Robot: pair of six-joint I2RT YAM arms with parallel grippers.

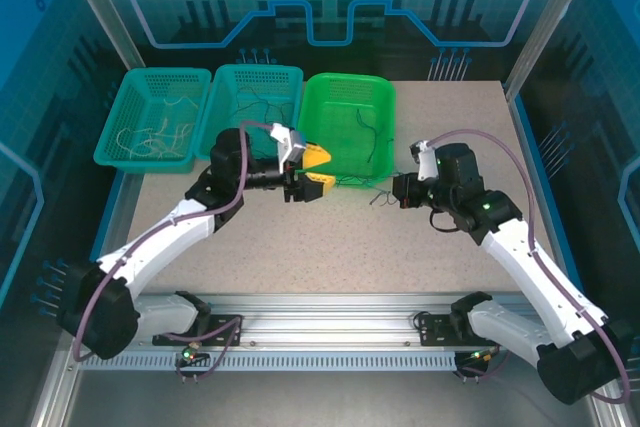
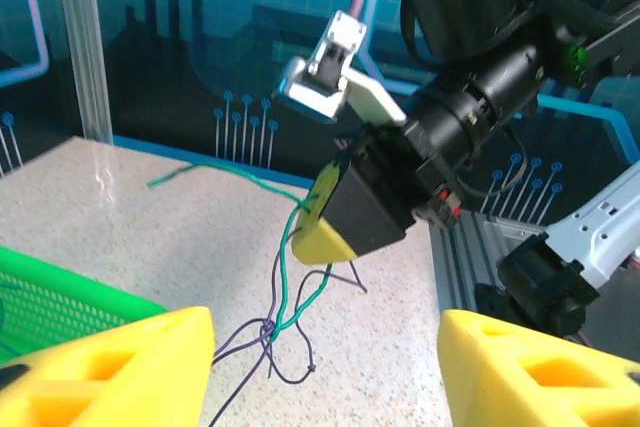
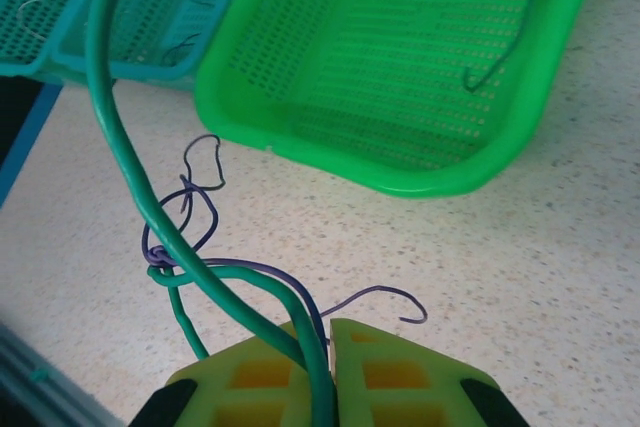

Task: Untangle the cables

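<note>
The right gripper (image 3: 328,339) is pressed tight on thin green and purple knotted cables (image 3: 170,269) over the speckled cream tabletop (image 3: 520,247), near a bright green plastic basket (image 3: 330,162). The left gripper (image 1: 318,171) is spread wide. Blue walls (image 1: 40,47) stand around

Thin green and purple cables (image 3: 165,267) hang knotted together.

The speckled beige counter (image 1: 300,247) looks matt and finely grained, like stone. The bright green plastic mesh basket (image 3: 400,175) is smooth and glossy; the teal plastic mesh basket (image 1: 170,73) looks duller. The thin green wire (image 3: 98,67) and the dark purple wire (image 3: 160,259) have smooth, faintly shiny sheaths. The right gripper (image 3: 328,339) has matt yellow plastic fingers (image 3: 250,379). The silvery grooved metal rail (image 1: 320,312) has a satin sheen.
</note>
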